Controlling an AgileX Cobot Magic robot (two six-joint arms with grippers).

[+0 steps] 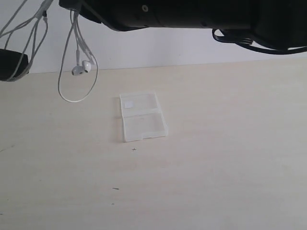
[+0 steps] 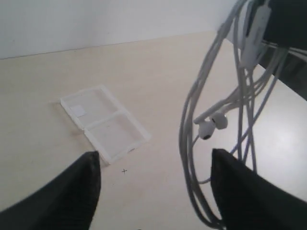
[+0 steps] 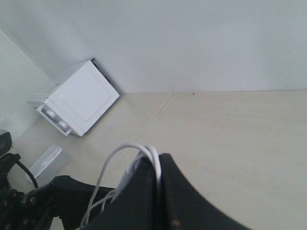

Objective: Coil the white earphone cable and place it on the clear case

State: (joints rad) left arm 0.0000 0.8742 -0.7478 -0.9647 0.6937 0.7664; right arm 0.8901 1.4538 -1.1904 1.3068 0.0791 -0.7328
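While right jaws clamp white earphone cable [image 1: 77, 71], left jaws gape wide, clear case [image 1: 142, 116] on beige table [image 1: 216, 158]

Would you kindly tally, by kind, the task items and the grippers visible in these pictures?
white earphone cable: 1
clear case: 1
grippers: 2 (left gripper open, right gripper shut on the cable)
Total: 4
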